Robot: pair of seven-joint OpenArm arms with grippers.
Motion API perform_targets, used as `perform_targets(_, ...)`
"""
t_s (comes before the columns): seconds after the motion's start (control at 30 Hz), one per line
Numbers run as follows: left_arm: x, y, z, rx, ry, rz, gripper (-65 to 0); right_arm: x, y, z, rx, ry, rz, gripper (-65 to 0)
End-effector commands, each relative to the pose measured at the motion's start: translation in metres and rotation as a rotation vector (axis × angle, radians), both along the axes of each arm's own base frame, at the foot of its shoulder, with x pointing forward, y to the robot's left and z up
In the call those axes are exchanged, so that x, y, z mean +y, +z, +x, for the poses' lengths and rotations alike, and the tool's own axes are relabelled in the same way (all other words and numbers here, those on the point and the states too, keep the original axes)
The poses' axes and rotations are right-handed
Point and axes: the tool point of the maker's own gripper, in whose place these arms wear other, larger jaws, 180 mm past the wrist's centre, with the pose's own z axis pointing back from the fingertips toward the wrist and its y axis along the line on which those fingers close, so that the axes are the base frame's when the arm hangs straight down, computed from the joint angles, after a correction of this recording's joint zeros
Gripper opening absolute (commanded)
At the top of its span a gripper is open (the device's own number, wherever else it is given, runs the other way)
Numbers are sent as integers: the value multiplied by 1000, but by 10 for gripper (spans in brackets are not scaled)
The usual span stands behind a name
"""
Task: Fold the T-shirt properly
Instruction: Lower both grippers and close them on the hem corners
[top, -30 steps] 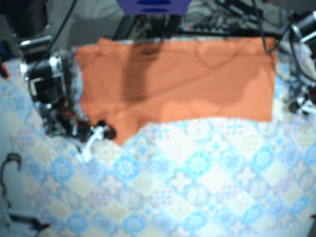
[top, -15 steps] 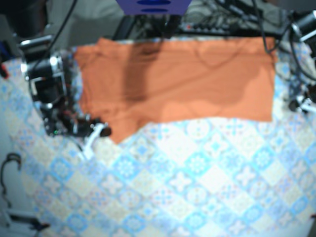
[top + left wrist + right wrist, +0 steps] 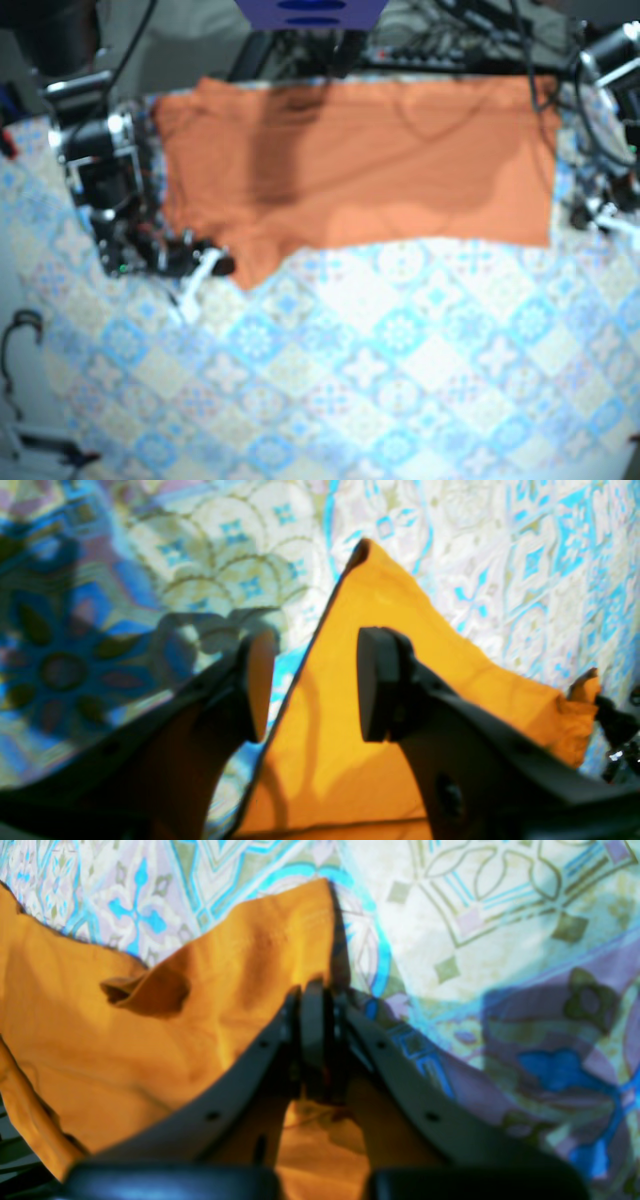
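Note:
The orange T-shirt [image 3: 360,160] lies as a wide flat band across the far half of the table. One sleeve corner [image 3: 243,278] juts toward the front on the left. My right gripper [image 3: 213,266] sits at that corner. In the right wrist view its jaws are shut [image 3: 314,992] on the edge of the orange cloth [image 3: 200,1005], which rises slightly off the tablecloth. My left gripper [image 3: 315,685] is open, its fingers straddling the edge of the shirt's other front corner [image 3: 365,550] without touching. In the base view it is at the right edge [image 3: 595,212].
A patterned blue-and-cream tablecloth [image 3: 400,370] covers the table. Cables and dark equipment [image 3: 450,45] run along the far edge. The right arm's body [image 3: 100,170] stands by the shirt's left side. A cable loop [image 3: 20,330] lies at the front left.
The right gripper shifted a little left, then back right, with the sleeve corner following it. The left arm at the right edge moved slightly. The rest of the shirt lies the same.

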Motion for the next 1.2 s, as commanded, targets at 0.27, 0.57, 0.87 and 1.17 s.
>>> perform_targets(0.27,-4,24,35,-111,13,-6,-379,-4,11,11,-29,10,-11,-648)
perform_targets(0.57,14,-2,34,-96,176,-71,-379,-4,11,11,-29,11,-12,-648)
perform_targets(0.87,19,3,51,-115,203,-22,-379,-4,11,11,-29,11,-12,-648)
perform_targets(1.17,29,-7,42,-41,271,8,-379,-4,10,10,-27,11,-12,-648)
